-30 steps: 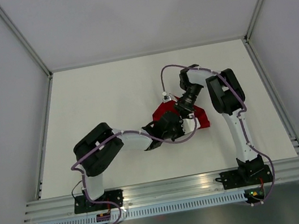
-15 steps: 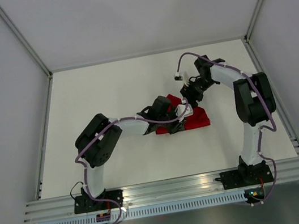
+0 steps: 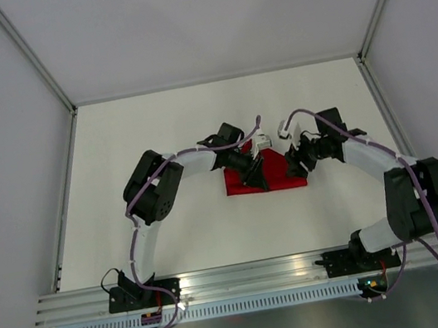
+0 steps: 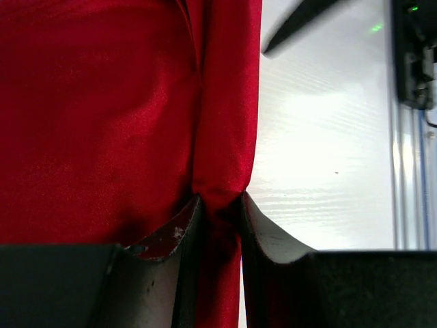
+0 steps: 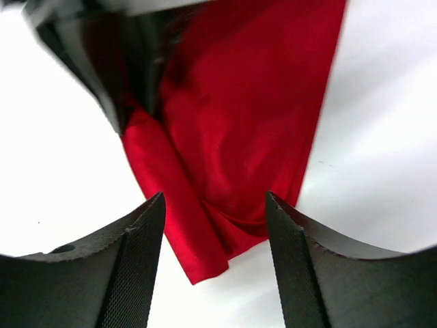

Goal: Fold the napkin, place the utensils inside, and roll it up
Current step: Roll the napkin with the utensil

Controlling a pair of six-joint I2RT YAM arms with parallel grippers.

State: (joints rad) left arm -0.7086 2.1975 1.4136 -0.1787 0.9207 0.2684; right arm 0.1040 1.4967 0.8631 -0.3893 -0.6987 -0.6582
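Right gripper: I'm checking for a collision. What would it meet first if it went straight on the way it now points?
The right gripper would probably meet the napkin first, ahead of its open jaws; the left gripper, pinching it, is beyond. Depth unclear.

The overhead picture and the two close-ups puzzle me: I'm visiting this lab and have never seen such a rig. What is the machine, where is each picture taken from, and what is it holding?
Two robot arms, left and right, are bolted side by side at the near edge of a white table. The overhead picture comes from a fixed camera above and behind them. Each close-up comes from a camera mounted on one arm's wrist. On the table lies a red napkin. The left gripper, the dark pair of prongs at the bottom of its close-up, is pinching a fold of the cloth. The right gripper hangs open over the napkin and holds nothing.
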